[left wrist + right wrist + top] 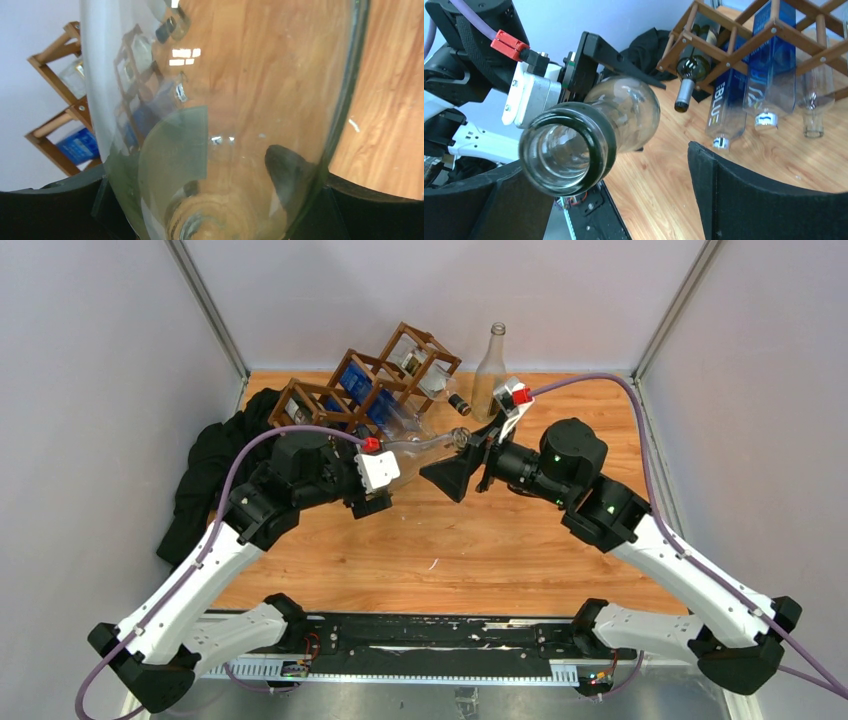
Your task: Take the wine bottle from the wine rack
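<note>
While the left pincer (210,212) grips the wine bottle (425,447), the right pincer (619,200) stands wide.

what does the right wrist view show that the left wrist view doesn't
Only right wrist: the wine bottle's open mouth, the open right hand near it, a black cloth beyond the wine rack. Only left wrist: a close look through the bottle's glass wall. Both: the left hand gripping the bottle, that rack, a blue bottle, the wooden table.

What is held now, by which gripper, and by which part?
The left gripper holds the clear glass bottle by its wide body; the right gripper is open, holding nothing.
</note>
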Robot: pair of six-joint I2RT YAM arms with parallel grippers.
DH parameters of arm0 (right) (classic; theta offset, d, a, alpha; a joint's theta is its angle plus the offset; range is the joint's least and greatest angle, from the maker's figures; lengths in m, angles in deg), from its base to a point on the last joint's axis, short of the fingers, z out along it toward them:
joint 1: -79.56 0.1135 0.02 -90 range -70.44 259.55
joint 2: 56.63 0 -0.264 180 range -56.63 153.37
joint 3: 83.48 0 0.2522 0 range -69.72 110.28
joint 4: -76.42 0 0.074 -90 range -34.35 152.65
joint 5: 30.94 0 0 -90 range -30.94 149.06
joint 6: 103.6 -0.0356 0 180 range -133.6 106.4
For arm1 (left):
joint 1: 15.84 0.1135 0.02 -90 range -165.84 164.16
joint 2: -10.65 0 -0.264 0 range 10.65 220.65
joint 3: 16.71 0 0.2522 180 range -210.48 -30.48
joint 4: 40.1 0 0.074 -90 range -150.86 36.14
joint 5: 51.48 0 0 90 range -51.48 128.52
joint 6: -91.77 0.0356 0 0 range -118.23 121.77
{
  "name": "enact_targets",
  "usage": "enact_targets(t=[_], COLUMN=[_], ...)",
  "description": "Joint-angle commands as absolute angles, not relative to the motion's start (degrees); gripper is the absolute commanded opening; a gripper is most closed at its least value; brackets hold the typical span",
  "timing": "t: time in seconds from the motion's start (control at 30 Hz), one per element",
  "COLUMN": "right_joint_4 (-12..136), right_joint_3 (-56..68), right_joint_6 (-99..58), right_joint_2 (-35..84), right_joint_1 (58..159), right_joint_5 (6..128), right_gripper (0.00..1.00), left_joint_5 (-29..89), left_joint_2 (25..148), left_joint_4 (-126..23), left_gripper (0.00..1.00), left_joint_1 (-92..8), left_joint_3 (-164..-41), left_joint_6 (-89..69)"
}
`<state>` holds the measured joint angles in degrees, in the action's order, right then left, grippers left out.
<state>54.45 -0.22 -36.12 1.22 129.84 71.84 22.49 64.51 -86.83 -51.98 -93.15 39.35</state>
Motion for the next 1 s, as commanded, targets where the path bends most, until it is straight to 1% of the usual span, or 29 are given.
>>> enact_targets(t=[0.0,0.07,0.27,0.33,0.47,0.53,0.57,0.6,0.63,0.67,0.7,0.73,0.77,0.97], right_joint_4=[64.3,66.7,67.6,68.1,68.0,67.4,67.0,66.1,64.9,63.3,61.5,59.9,58.5,50.5], right_joint_3=[1.2,2.0,3.9,4.3,5.5,5.8,6.0,6.3,6.8,7.4,7.9,8.5,9.1,13.3], right_joint_6=[-38.5,-39.2,-39.6,-39.5,-38.6,-38.3,-38.0,-37.9,-37.8,-37.4,-36.7,-35.9,-34.9,-29.3], right_joint_2=[3.4,4.7,8.1,8.7,10.2,10.7,11.0,11.2,11.4,11.6,11.8,11.9,11.8,10.1], right_joint_1=[130.6,130.7,130.7,130.7,130.7,130.7,130.7,130.7,130.7,130.7,130.6,130.5,130.5,127.5], right_joint_5=[71.7,72.0,70.1,69.5,69.0,69.2,69.1,68.9,68.3,67.4,66.6,65.7,65.0,61.1], right_gripper=[0.94,0.9,0.74,0.71,0.59,0.5,0.41,0.28,0.09,0.01,0.0,0.0,0.0,0.0], left_joint_5=[18.6,18.0,17.5,17.1,16.9,16.9,17.0,17.4,17.9,19.0,19.9,20.8,21.7,24.8], left_joint_2=[64.1,64.4,64.4,64.6,64.7,64.6,64.5,64.6,64.8,65.3,65.8,67.0,68.2,76.1], left_joint_4=[-81.6,-82.3,-82.9,-83.6,-84.2,-84.0,-84.0,-84.0,-84.0,-84.3,-85.2,-86.4,-88.3,-99.5], left_gripper=[0.0,0.0,0.0,0.0,0.0,0.0,0.0,0.01,0.13,0.52,0.85,0.98,1.0,1.0], left_joint_1=[-52.1,-52.1,-52.1,-52.1,-52.1,-52.1,-52.1,-52.1,-52.2,-52.2,-52.1,-52.1,-52.2,-52.1], left_joint_3=[-99.3,-99.7,-99.2,-99.0,-98.6,-98.5,-98.4,-98.3,-98.5,-98.9,-99.6,-100.7,-102.0,-111.9], left_joint_6=[31.6,30.1,28.2,27.9,26.6,26.0,25.8,25.5,25.0,24.2,23.6,23.0,22.4,20.9])
